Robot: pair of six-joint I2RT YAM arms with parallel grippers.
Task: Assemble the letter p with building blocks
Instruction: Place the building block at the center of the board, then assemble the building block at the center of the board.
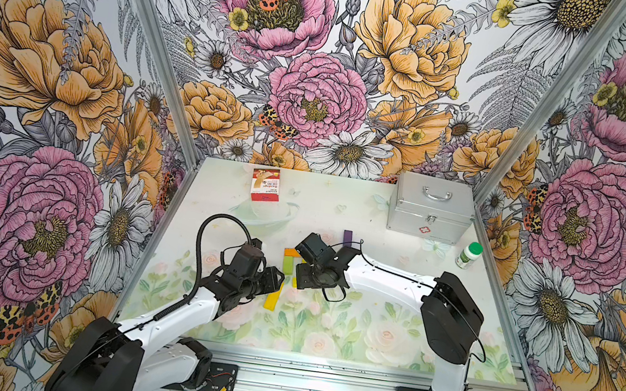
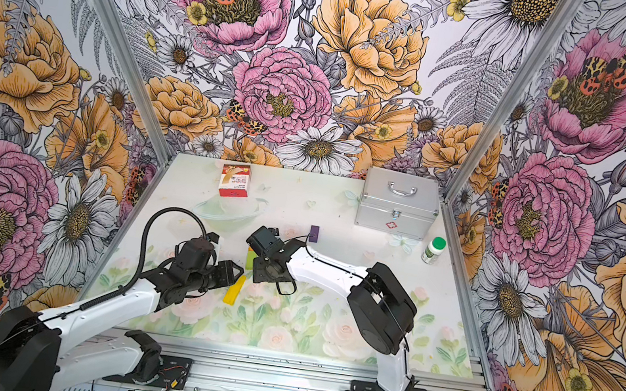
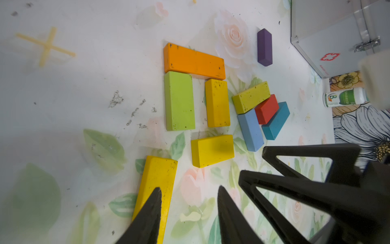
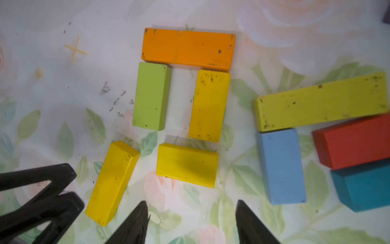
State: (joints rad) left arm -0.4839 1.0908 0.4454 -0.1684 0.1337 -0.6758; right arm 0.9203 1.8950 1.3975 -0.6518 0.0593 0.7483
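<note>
The left gripper (image 3: 189,190) hangs low over the mat with its jaws apart and nothing between them. One finger (image 3: 147,213) overlaps the near end of the long yellow block (image 3: 157,190); whether it touches, I cannot tell. The right gripper (image 4: 192,201) faces it from the other side, also open and empty, just short of the short yellow block (image 4: 187,164).

Between the two lies the letter so far. The orange bar (image 4: 188,49) runs across the top. The green block (image 4: 151,96) and amber block (image 4: 209,105) stand under its ends with a gap between them. The short yellow block lies below that gap, and the long yellow block sits tilted under the green one. Beside these lie the spare blocks: olive (image 4: 320,101), blue (image 4: 280,166), red (image 4: 354,143) and teal (image 4: 363,190) bunched together, and purple (image 3: 264,47) apart.

The mat (image 1: 367,329) is pale, printed with faint roses, green leaves and a yellow cross (image 3: 45,46), and it is scuffed with dark specks near the green block. At its far edge are a red-and-white box (image 1: 265,185), a silver case (image 1: 429,211) and a green-capped bottle (image 1: 469,255). Metal posts (image 1: 157,46) frame three walls (image 1: 322,60) papered with big pink and orange flowers, daisies and moths. Both arms stand on a slotted rail (image 1: 317,388) in front.
</note>
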